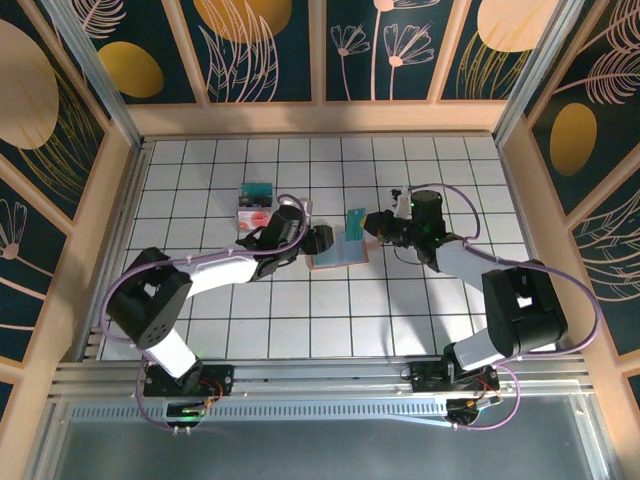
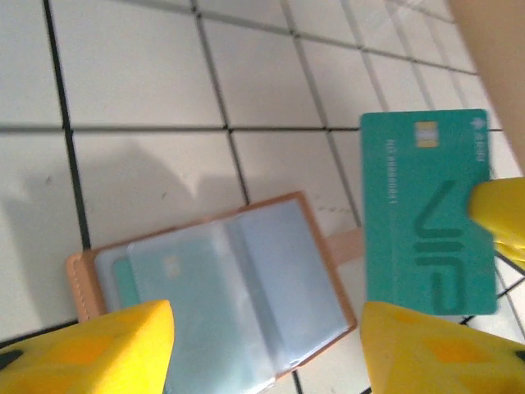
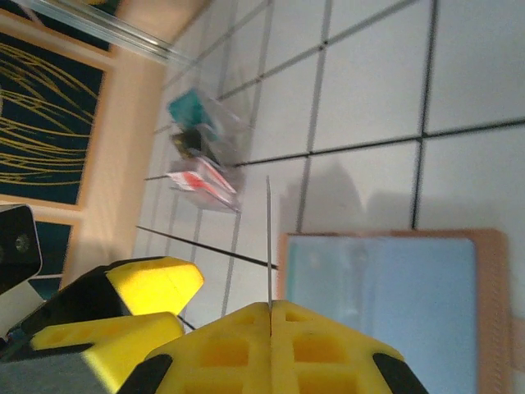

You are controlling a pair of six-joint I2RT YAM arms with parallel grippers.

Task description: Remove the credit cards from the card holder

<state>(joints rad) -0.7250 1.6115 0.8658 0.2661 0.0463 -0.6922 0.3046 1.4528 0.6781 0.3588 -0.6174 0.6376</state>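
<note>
Around the middle of the table (image 1: 200, 320), had the teal credit card (image 2: 426, 205) pinched in the closed right gripper (image 3: 269, 308) beside the open card holder (image 2: 221, 279), left gripper (image 2: 267, 349) spread empty above it; judged cards thin, stiff, slick, best nipped edgewise.

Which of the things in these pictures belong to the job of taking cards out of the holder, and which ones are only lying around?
Belong to the job:
- card holder, lying open
- teal card, in the right gripper's shut jaws
- pale card still in a holder sleeve
- teal and red-white pile, back left: probably cards

Only surroundings:
- tiled table
- patterned wall panels
</note>
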